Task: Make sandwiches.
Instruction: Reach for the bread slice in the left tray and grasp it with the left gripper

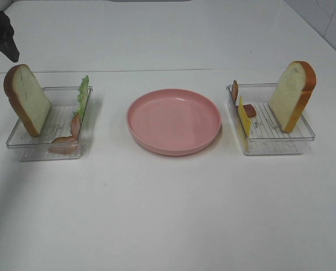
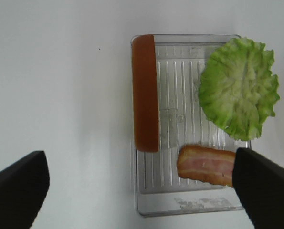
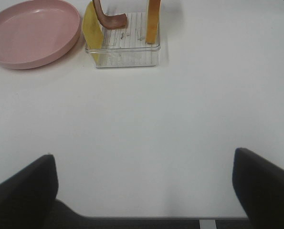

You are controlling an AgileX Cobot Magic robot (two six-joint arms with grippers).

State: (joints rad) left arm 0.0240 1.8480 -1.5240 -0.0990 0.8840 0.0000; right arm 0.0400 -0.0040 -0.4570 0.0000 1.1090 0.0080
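The sandwich parts stand apart in two clear trays. The left tray (image 1: 49, 144) holds a bread slice (image 1: 26, 99) on edge, a lettuce leaf (image 1: 84, 96) and bacon (image 1: 66, 138). My left gripper (image 2: 142, 191) hangs open above this tray, over the bread's crust (image 2: 145, 93), the lettuce (image 2: 238, 88) and the bacon (image 2: 206, 164). The right tray (image 1: 272, 145) holds a leaning bread slice (image 1: 292, 96), a cheese square (image 1: 244, 116) and bacon (image 1: 235, 90). My right gripper (image 3: 144, 188) is open over bare table, well short of that tray (image 3: 125, 55).
A round pink plate (image 1: 173, 121) sits between the two trays with nothing on it, and it also shows in the right wrist view as the pink plate (image 3: 32, 31). The left arm (image 1: 1, 31) shows dark at the far left corner. White table surrounds everything.
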